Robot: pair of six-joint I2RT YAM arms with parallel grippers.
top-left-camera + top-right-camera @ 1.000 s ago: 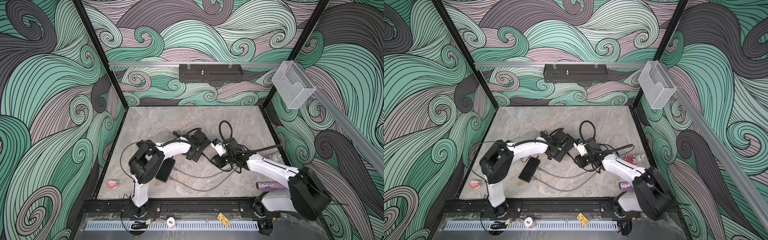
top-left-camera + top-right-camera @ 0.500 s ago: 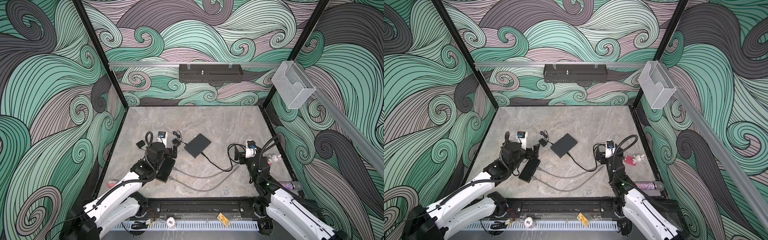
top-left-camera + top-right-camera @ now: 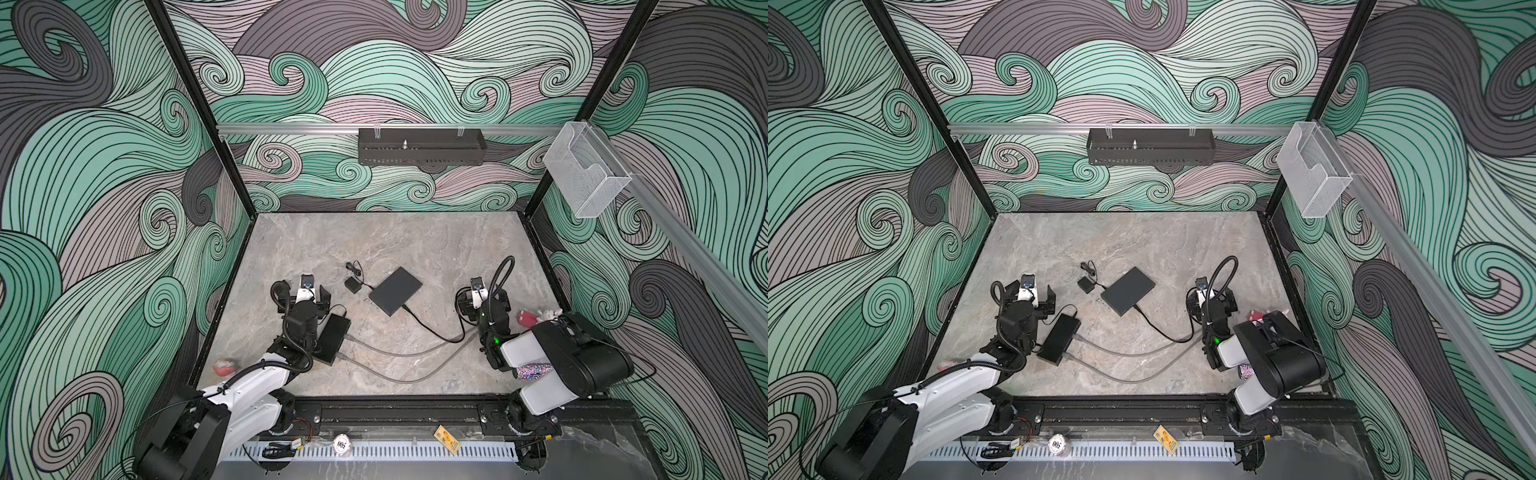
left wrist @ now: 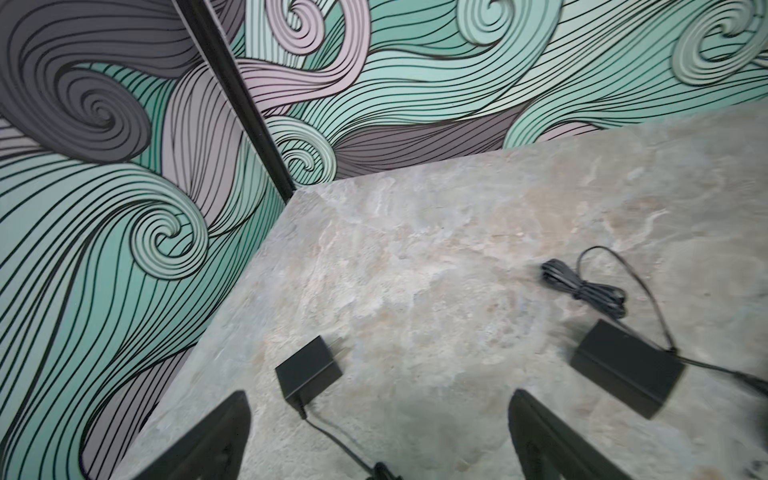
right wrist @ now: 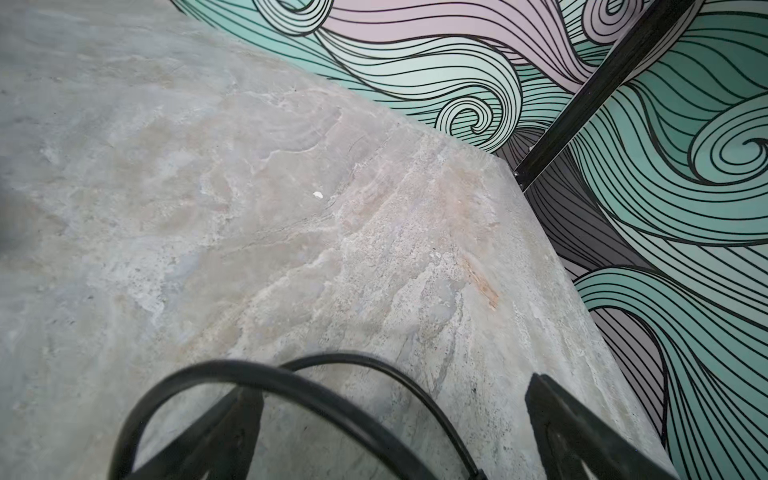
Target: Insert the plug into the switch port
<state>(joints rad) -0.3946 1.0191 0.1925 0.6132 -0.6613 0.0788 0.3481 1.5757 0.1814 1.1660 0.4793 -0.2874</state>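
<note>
The switch (image 3: 395,291) lay near the middle of the table (image 3: 374,241), the plug (image 3: 406,308) at its 5 o'clock edge. The left gripper (image 4: 379,392) at its 9 o'clock and the right gripper (image 5: 392,384) at 3 o'clock stood spread wide, empty. A small adapter (image 3: 352,285) sat just beside the switch at 10 o'clock, a black box (image 3: 332,338) with grey cables (image 3: 395,353) at 7 o'clock.

Twin high overhead views (near-identical); low wrist close-ups
</note>
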